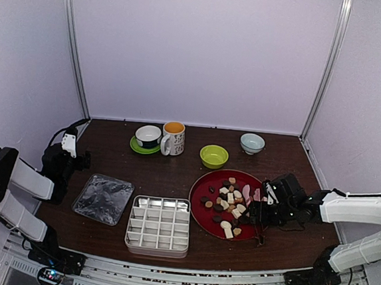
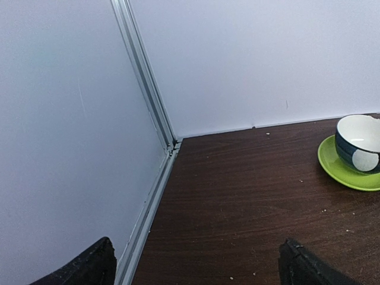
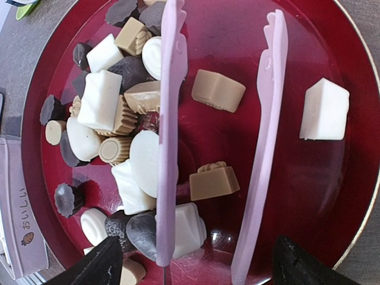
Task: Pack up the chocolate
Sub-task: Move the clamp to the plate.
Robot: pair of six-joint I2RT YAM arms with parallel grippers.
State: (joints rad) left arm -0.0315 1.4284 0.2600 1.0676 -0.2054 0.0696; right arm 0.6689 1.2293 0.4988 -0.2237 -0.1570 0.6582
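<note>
With right pincer (image 3: 199, 256) clamped on pink tongs (image 3: 169, 119), centre them around the tan chocolate (image 3: 214, 181) on the red plate (image 3: 335, 199) — squeeze gently. Left pincer (image 2: 196, 270) open, empty, at tabletop's (image 2: 237, 196) left edge.

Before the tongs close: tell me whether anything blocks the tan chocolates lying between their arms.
Nothing visible does. The right gripper holds the pink tongs open over the red plate. Two tan chocolates lie bare between the arms, with nothing over them.

Pale, perhaps lilac-tinted walls (image 1: 198, 50), metal corner posts (image 1: 75, 46), dark wood-grain table (image 1: 174, 174) under even light.
</note>
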